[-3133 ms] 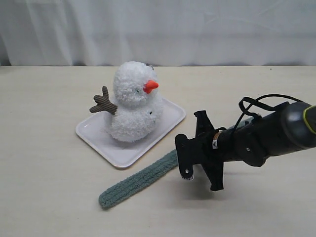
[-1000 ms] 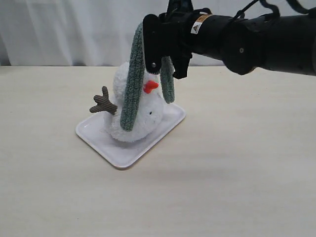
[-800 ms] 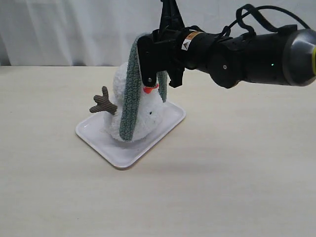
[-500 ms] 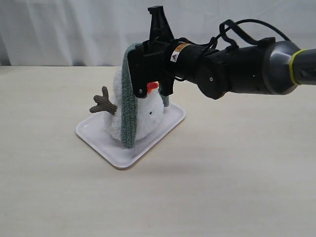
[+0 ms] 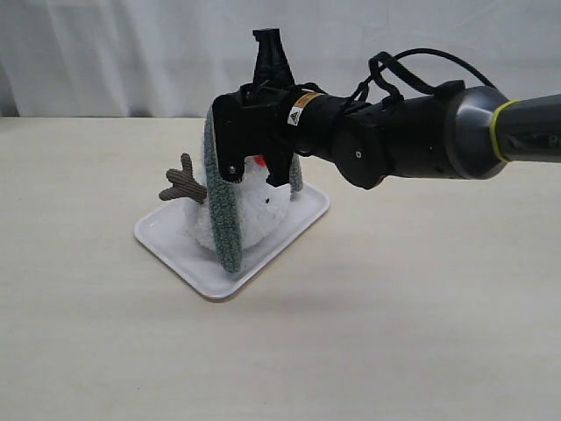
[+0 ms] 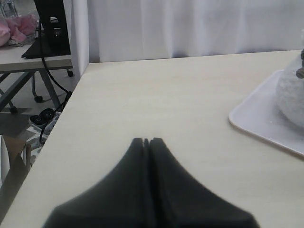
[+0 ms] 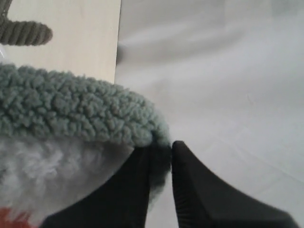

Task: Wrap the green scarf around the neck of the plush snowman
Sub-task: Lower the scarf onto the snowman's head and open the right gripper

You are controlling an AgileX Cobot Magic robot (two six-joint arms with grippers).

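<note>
Right gripper [image 5: 254,167] sits over the plush snowman [image 5: 263,200], fingers opening to let go of the green scarf [image 5: 223,210]. The right wrist view shows the knit [image 7: 71,111] still at the black tips [image 7: 170,148], with white fluff [image 7: 47,166] directly beneath.

The scarf is draped over the head. Its long tail hangs down the side with the brown twig arm [image 5: 184,182] and reaches the white tray [image 5: 171,239]. The shorter tail hangs on the far side of the orange nose [image 5: 260,160]. The neck is hidden behind the gripper in the exterior view.

Left gripper [image 6: 147,141] is pressed closed on nothing, parked over bare table [image 6: 156,95], well apart from the tray [image 6: 259,118].

Step in hand, as I judge it: releasing the fold over the head.

- Let go on top, the band probably sits like a hat.
- Go slowly (fuzzy knit on fuzzy plush likely drags, and the toy looks light enough to tip).
- The tails are uneven, so the long one is the one to bring across the front afterwards, possibly with the idle left arm.
</note>
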